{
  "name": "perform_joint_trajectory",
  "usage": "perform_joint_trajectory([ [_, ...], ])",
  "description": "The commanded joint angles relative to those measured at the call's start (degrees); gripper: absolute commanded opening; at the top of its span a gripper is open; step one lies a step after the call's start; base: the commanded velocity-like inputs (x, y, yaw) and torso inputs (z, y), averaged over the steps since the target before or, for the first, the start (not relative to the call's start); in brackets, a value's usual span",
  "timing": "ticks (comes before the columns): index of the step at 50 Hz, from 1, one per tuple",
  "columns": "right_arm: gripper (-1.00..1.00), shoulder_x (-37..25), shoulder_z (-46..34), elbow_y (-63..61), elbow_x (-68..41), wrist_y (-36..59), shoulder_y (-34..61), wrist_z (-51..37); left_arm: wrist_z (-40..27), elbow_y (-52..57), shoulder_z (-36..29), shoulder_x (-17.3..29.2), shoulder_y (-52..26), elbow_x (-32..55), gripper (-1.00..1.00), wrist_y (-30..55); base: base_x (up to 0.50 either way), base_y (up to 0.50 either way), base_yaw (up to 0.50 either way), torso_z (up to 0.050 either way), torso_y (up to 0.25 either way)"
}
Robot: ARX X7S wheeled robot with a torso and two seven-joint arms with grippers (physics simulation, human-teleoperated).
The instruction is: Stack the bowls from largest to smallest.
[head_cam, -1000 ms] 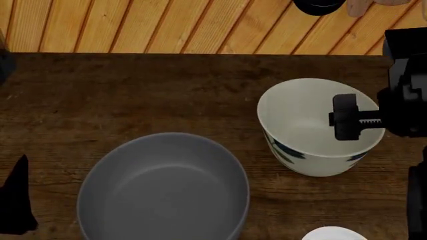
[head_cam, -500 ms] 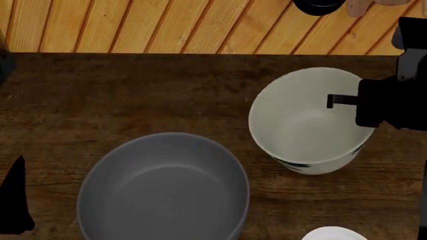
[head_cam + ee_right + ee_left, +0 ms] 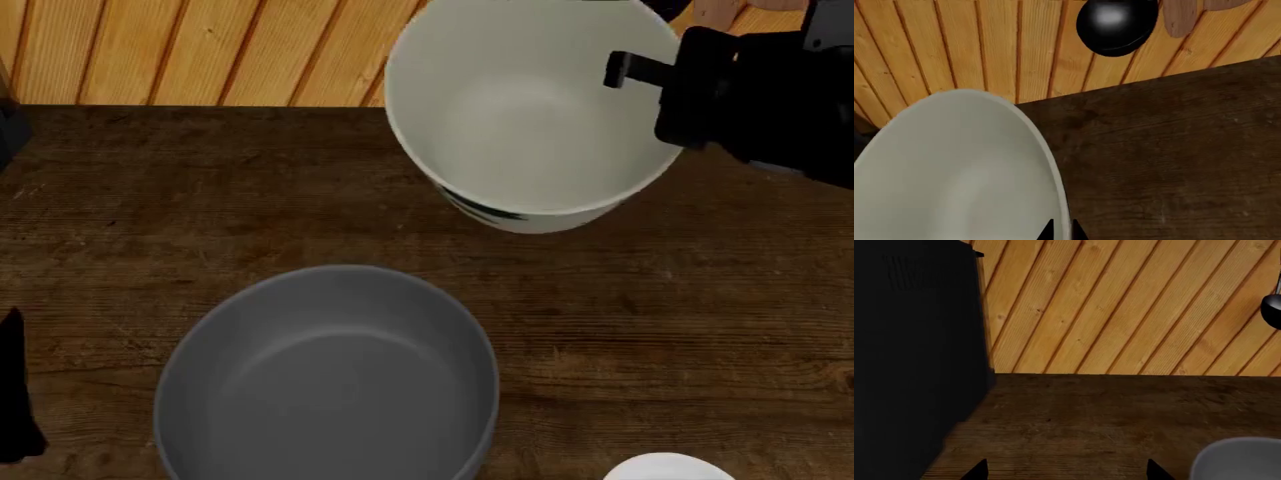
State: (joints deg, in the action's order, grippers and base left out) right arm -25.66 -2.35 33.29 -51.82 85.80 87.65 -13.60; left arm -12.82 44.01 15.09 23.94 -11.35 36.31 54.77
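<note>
The wide grey bowl (image 3: pixel 327 375) sits on the wooden table at the front centre; its rim also shows in the left wrist view (image 3: pixel 1241 460). My right gripper (image 3: pixel 663 88) is shut on the right rim of the cream bowl with dark leaf marks (image 3: pixel 527 115) and holds it in the air, behind and to the right of the grey bowl. In the right wrist view the fingertips (image 3: pixel 1047 231) pinch the cream bowl's rim (image 3: pixel 954 170). The small white bowl (image 3: pixel 667 467) peeks in at the front right. My left gripper (image 3: pixel 1066 471) is open over bare table.
A wooden plank wall (image 3: pixel 200 50) runs behind the table (image 3: pixel 160 190). A black round object (image 3: pixel 1115 22) and a wooden utensil hang on it. A dark block (image 3: pixel 914 355) stands by the table's left end.
My right gripper has lifted the cream bowl off the table and carried it up and to the left. The left arm has slipped a little lower in the head view.
</note>
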Motion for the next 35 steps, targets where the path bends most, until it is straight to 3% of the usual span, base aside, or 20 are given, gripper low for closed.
perform_joint_trajectory([
  [1,-1.0,-1.5,-0.2,-8.7,-41.0,3.9,-4.8,-28.0,-0.7,0.1,2.3,0.9,0.1,0.7,1.0,0.5,0.0,0.0,0.0,0.0,0.0],
  [6,-1.0,-1.3,-3.4,-9.6,-61.0,2.3,-7.7,-42.0,-0.7,1.0,4.7,1.4,0.8,2.0,1.0,1.1,0.0,0.0,0.0,0.0,0.0],
  [15,-1.0,-0.5,-9.6,-15.4,-72.9,-0.9,-13.6,-49.3,-1.1,0.8,5.5,1.7,0.6,2.4,1.0,1.2,0.0,0.0,0.0,0.0,0.0],
  [35,-1.0,0.1,-12.2,-19.1,-71.4,-2.7,-21.6,-48.3,-0.9,0.4,6.0,1.9,1.3,2.8,1.0,0.4,0.0,0.0,0.0,0.0,0.0],
])
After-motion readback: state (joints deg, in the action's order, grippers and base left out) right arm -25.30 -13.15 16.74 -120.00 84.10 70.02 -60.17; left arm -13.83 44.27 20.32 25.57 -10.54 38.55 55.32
